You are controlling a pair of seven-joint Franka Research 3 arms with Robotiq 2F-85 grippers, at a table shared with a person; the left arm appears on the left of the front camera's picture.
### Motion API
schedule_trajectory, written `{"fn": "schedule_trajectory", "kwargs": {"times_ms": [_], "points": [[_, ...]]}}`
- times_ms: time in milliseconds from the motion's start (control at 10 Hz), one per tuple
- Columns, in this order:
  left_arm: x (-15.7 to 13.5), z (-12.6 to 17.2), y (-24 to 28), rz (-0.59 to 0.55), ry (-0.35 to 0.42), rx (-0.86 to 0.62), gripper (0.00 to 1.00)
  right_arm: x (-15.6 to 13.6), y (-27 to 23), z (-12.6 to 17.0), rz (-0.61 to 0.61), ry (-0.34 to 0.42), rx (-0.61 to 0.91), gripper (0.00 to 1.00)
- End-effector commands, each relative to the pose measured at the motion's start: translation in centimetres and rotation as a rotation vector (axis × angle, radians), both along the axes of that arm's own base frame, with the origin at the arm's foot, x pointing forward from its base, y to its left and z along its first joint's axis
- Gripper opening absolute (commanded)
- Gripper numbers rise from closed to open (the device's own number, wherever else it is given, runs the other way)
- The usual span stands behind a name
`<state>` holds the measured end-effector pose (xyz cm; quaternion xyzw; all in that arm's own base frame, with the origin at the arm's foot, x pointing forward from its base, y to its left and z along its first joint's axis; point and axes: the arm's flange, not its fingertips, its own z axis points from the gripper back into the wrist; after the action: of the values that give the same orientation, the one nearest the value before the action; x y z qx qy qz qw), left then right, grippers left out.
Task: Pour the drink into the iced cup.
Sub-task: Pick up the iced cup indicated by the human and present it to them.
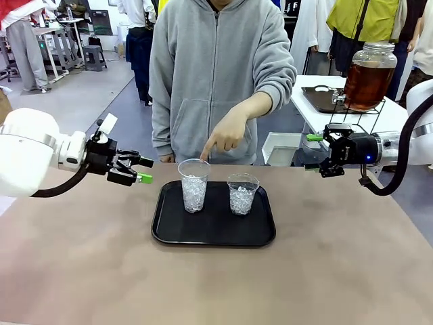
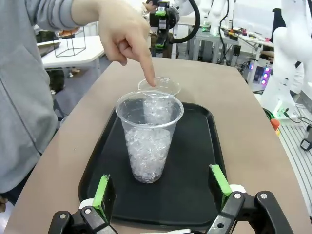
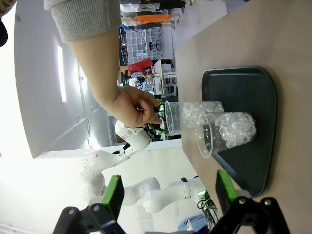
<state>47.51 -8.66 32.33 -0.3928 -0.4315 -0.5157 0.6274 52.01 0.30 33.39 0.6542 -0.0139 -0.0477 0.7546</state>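
1. A black rectangular plastic tray (image 1: 169, 233) sits mid-frame on the brown counter (image 1: 81, 271).
2. Two clear plastic cups of ice stand apart on it: left-frame cup (image 1: 194, 186) and right-frame cup (image 1: 242, 194).
3. A person's hand (image 1: 226, 134) points down at the left-frame cup.
4. The amber-brown drink (image 1: 367, 84) is in a large glass jar at upper right.
5. The left pincer (image 1: 145, 170) and the right pincer (image 1: 312, 152) are spread and empty, flanking the tray.

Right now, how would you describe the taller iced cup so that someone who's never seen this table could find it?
On the brown table lies a black tray with two clear cups of ice side by side. The taller cup is the one on the robot's left, nearest the person's pointing finger. It is about as wide as the shorter cup beside it.
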Motion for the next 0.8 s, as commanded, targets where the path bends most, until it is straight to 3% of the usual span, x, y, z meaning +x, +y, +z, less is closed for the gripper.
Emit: {"fn": "schedule_trajectory", "kwargs": {"times_ms": [0,400,700], "points": [[0.3,0.2,0.0,0.018,0.014,-0.002,1.0,0.0,0.0,0.1,-0.001,-0.002,0.001,1.0],[-0.2,-0.5,-1.8,-0.085,-0.083,-0.007,1.0,0.0,0.0,0.1,-0.001,-0.002,0.001,1.0],[0.5,-1.7,-2.7,-0.101,-0.097,-0.011,1.0,0.0,0.0,0.1,-0.001,-0.002,0.001,1.0]]}}
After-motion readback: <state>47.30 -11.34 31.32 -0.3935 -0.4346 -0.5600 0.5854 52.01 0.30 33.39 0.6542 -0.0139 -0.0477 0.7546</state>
